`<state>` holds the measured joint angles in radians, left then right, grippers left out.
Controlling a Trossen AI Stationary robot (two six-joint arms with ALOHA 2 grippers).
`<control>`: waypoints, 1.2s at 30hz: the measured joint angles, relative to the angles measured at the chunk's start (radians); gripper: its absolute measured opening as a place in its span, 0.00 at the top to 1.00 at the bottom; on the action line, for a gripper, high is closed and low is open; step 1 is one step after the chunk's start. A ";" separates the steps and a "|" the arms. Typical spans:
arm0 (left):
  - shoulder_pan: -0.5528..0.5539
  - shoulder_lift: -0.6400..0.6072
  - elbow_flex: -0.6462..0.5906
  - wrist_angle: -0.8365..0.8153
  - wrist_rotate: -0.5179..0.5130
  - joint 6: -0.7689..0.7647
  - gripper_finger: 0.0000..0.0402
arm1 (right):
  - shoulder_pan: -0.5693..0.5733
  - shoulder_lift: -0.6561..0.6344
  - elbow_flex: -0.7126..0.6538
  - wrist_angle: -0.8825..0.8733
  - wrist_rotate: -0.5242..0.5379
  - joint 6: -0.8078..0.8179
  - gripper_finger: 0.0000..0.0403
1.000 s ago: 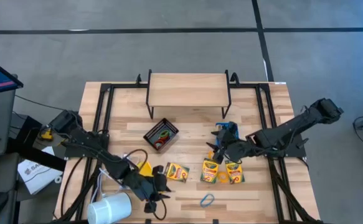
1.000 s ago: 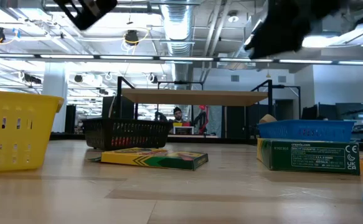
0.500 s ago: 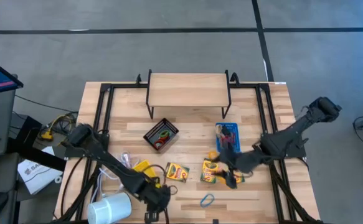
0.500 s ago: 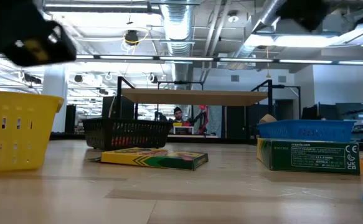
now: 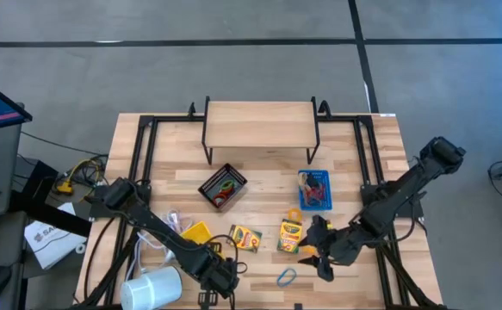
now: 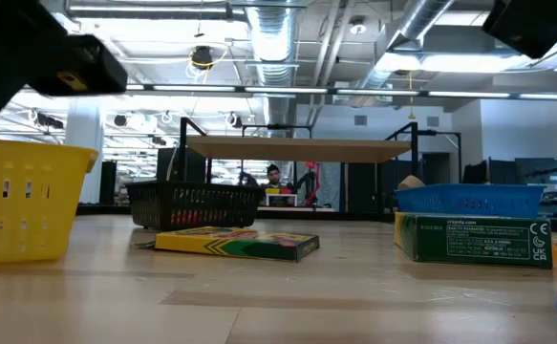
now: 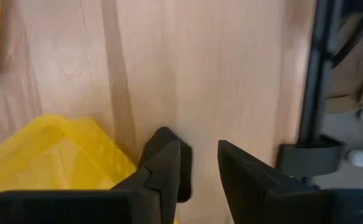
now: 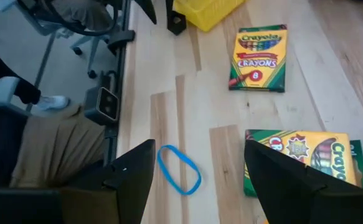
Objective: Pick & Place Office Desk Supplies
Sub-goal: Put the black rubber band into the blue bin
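The right gripper [image 5: 321, 261] hangs over the front of the table [image 5: 354, 164], fingers [image 8: 131, 171] spread wide and holding nothing. Between them in the right wrist view lies a blue band [image 8: 179, 168] flat on the wood; from above this band [image 5: 286, 276] lies just to the left of the gripper. Beside it is a crayon box [image 5: 290, 236] face up, touching an orange ring [image 5: 294, 214] at its far end. Left of that lies a second crayon box [image 5: 244, 238], also flat. Farther back stands the blue bin [image 5: 314, 189], and to its left the black bin [image 5: 222, 186] with red and green things inside.

The left gripper [image 5: 225, 277] sits low at the front edge, left of the band, its fingers [image 7: 169, 165] a narrow gap apart with nothing between them. The yellow bin [image 7: 56, 155] is just beside them, its corner against one finger. From above, this bin [image 5: 195, 232] is between the left arm and the second box.
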<state>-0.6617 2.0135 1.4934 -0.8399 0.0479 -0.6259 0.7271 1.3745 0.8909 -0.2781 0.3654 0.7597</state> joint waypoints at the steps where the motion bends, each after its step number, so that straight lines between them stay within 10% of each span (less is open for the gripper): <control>1: 0.000 0.001 -0.001 -0.002 0.000 0.006 0.74 | -0.002 0.005 0.000 0.001 0.000 0.000 0.40; 36: 0.010 0.069 -0.008 -0.042 -0.065 0.125 0.74 | -0.001 0.007 0.001 0.040 0.002 -0.036 0.40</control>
<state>-0.6514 2.0823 1.4853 -0.8818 -0.0171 -0.5011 0.7261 1.3819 0.8921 -0.2382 0.3672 0.7236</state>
